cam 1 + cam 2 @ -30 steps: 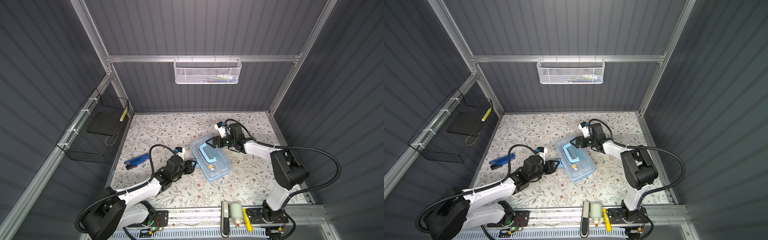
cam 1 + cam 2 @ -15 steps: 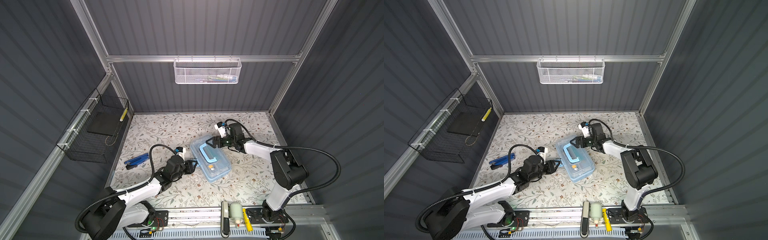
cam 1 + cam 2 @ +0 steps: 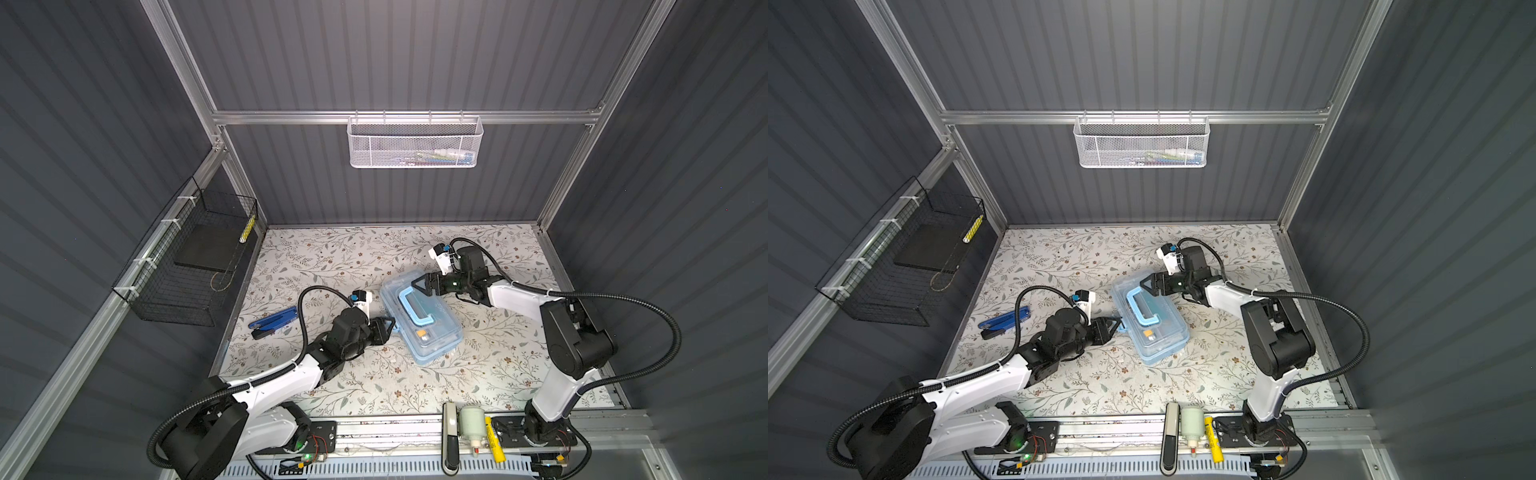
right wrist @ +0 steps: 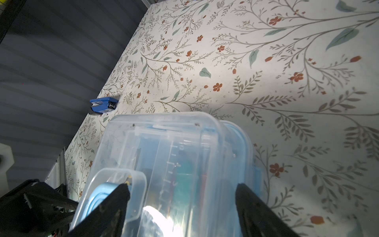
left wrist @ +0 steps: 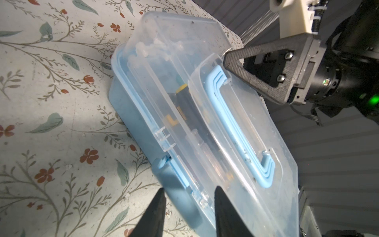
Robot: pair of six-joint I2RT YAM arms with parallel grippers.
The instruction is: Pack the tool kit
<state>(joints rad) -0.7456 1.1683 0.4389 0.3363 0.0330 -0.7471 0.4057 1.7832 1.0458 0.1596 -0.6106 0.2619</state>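
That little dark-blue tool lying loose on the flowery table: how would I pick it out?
Find the black wire basket hanging on the left wall. On the floral table near it, by the left edge, lies the tool. Unlike the pale-blue see-through case in the middle, it is slim, solid dark blue and lies alone.

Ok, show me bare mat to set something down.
Free: back strip between tool kit and rear wall; front right, between kit and rail. Crowded: centre, left gripper and right gripper at the kit, blue pliers further left.
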